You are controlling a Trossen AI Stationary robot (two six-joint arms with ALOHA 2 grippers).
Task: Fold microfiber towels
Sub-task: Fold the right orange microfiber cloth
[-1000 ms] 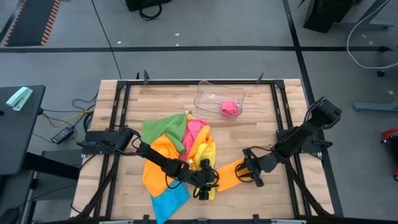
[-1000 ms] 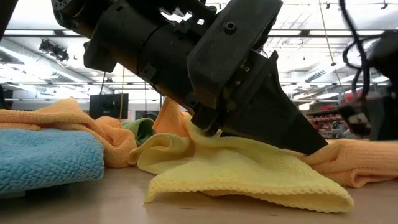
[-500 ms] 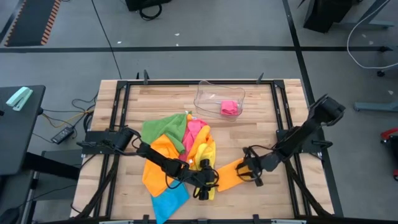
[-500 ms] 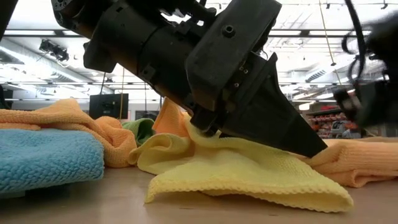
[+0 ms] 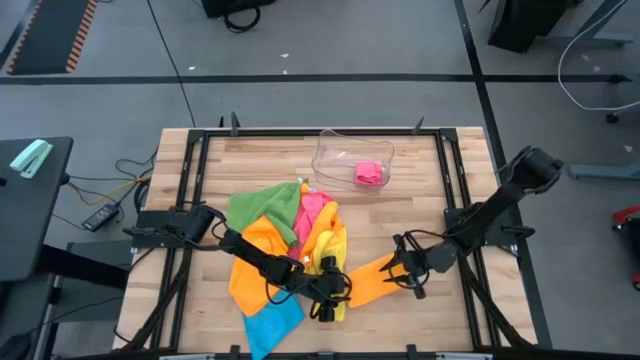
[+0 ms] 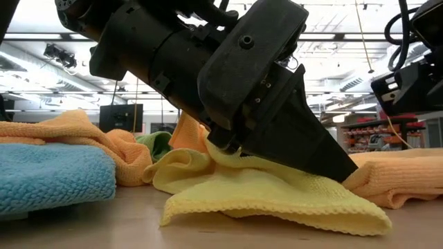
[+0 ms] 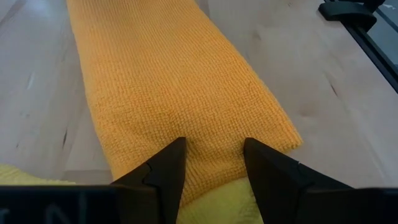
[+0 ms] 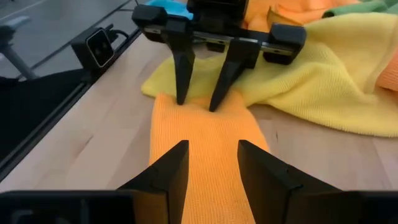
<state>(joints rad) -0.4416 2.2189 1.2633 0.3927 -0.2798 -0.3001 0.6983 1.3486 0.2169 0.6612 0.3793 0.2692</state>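
A long folded orange towel (image 5: 372,281) lies flat on the table between my two grippers. My left gripper (image 5: 345,288) is open and slants down over the yellow towel (image 6: 277,197), its fingertips on the orange towel's end. My right gripper (image 8: 211,146) hangs open above the strip's other end and touches nothing; the low view shows the right gripper (image 6: 408,83) well clear of the cloth. Behind lies a loose pile: a green towel (image 5: 258,207), a pink towel (image 5: 312,208), another orange towel (image 5: 258,262) and a blue towel (image 5: 272,322). My left gripper stands with both open fingertips (image 8: 180,99) on the end of the orange strip (image 7: 211,134) that borders the yellow towel. The fingers come slanting down from the table's left and point along the strip. The cloth lies flat on the table under them, with nothing pinched between them.
A clear plastic tray (image 5: 335,155) stands at the far middle of the table with a folded pink cloth (image 5: 370,173) in it. Black frame rails (image 5: 455,190) run along the table's sides. Bare wood shows near the right and far left.
My right gripper has risen off the orange strip and drawn back a little toward the table's right edge, its fingers staying open. The strip has stayed flat where it was. My left gripper has kept still.
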